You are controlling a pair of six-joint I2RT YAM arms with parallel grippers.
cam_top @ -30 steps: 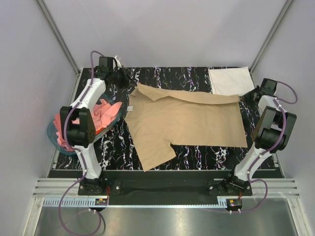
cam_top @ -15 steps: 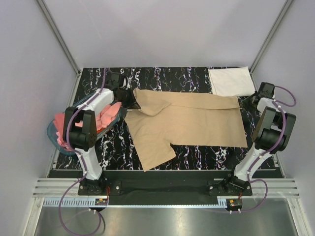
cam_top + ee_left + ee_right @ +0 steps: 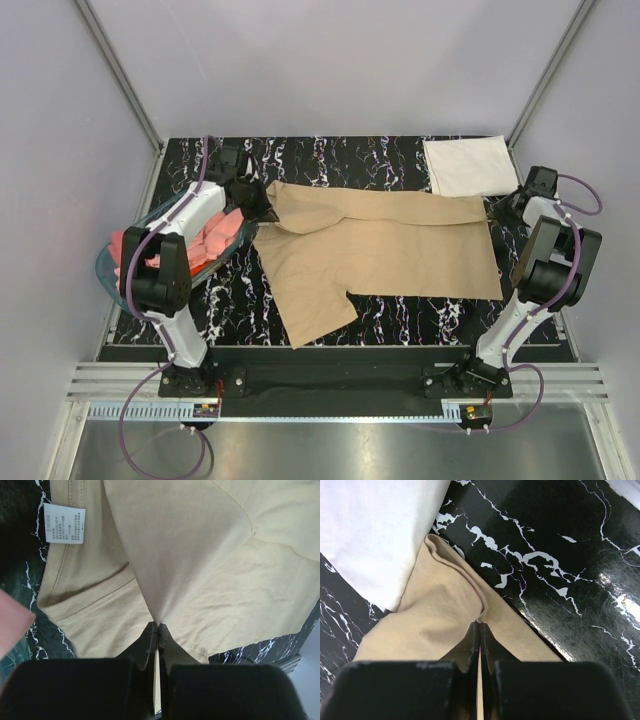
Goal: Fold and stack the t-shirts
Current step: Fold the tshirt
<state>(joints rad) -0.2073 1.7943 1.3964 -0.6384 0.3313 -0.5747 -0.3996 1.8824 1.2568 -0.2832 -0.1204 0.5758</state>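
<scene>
Pinching, in left gripper [image 3: 158, 626] near the collar and right gripper [image 3: 480, 624] at the hem corner, the tan cotton t-shirt [image 3: 390, 245] spread across the black marbled bench [image 3: 330, 155] beside a folded white t-shirt [image 3: 468, 165].

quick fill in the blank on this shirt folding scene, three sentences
1. The left gripper and the right gripper are both ___ on the tan t-shirt.
2. The white t-shirt lies on the table near the ___ gripper.
3. The pink t-shirts sit in a blue basket by the ___ arm.
Missing words: shut; right; left.
</scene>
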